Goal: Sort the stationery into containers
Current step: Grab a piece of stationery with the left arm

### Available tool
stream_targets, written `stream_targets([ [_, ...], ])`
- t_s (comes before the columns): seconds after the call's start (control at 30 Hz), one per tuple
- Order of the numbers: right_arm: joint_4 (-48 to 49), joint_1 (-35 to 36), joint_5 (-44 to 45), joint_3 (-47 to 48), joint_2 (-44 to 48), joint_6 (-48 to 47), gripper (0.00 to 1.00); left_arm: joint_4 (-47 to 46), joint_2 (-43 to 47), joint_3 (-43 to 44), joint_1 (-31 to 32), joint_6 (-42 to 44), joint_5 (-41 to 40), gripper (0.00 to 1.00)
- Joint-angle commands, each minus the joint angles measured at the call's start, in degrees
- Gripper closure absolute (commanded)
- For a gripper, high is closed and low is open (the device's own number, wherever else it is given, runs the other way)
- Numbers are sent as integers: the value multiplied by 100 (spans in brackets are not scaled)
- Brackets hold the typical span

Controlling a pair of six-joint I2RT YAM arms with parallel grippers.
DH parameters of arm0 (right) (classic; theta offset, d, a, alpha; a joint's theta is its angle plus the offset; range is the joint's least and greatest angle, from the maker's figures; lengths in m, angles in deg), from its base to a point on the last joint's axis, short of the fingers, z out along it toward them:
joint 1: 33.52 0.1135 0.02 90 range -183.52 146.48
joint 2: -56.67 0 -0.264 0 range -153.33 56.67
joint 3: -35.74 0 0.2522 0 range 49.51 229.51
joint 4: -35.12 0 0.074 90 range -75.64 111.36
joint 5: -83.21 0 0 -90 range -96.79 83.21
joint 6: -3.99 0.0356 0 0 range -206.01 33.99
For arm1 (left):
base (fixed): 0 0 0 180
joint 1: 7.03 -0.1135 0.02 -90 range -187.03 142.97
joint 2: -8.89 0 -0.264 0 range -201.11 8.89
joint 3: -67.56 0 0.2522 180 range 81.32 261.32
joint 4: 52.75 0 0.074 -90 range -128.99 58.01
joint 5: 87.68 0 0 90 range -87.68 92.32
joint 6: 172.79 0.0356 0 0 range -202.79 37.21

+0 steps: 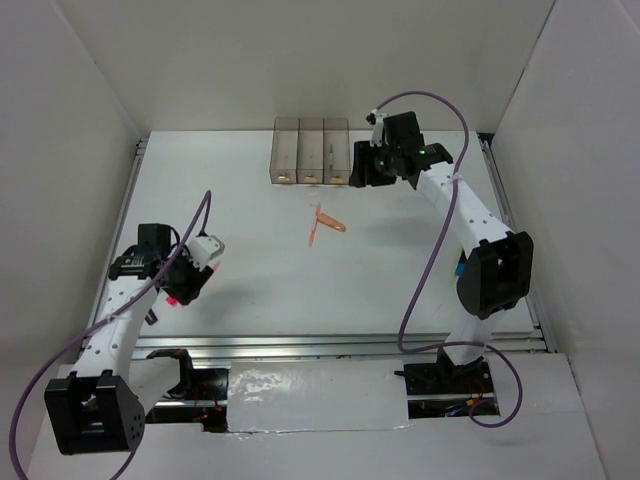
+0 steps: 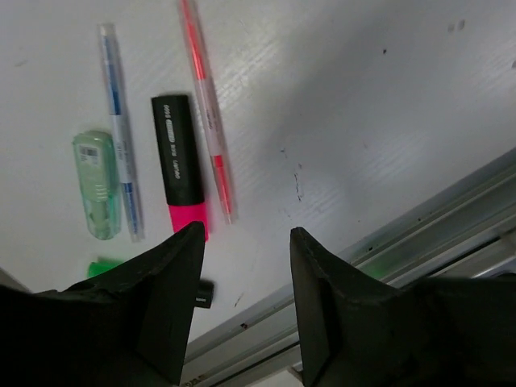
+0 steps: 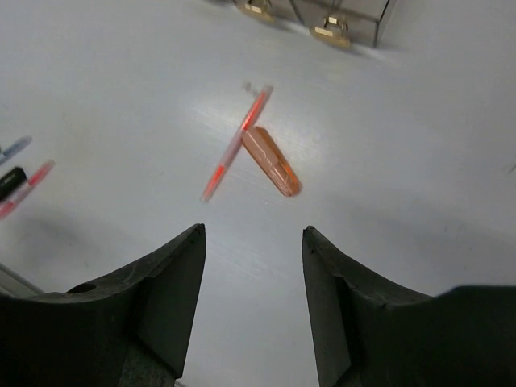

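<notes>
White table (image 1: 300, 300): overhead, the left arm mostly hides the chunky black-capped pink highlighter (image 2: 181, 165) that its wrist camera shows plainly; left gripper (image 2: 246, 234) and right gripper (image 3: 254, 232) gape, empty.

My left fingers (image 2: 173, 306) are covering the pink highlighter (image 2: 179, 165) at its near tip, and most of a green thing (image 2: 103, 265). In my right wrist view, the top edge is cutting off the bins (image 3: 359, 14), and the pens (image 3: 28, 187) at the left edge are showing only as a blur.
</notes>
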Motion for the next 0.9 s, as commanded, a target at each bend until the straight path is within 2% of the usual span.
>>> stream_targets([
  [0.0, -155, -4, -48, -373, 257, -157, 42, -157, -212, -215, -37, 458, -84, 42],
  [0.1, -242, -13, -56, -409, 249, -209, 44, -422, -424, -443, -45, 432, -242, 48],
  [0.27, -252, -48, -162, -462, 249, -210, 46, -651, -862, -505, -54, 326, -524, 51],
  [0.87, -339, -303, -724, -304, -182, -130, 48, -959, -1804, -418, -291, 194, -551, 52],
])
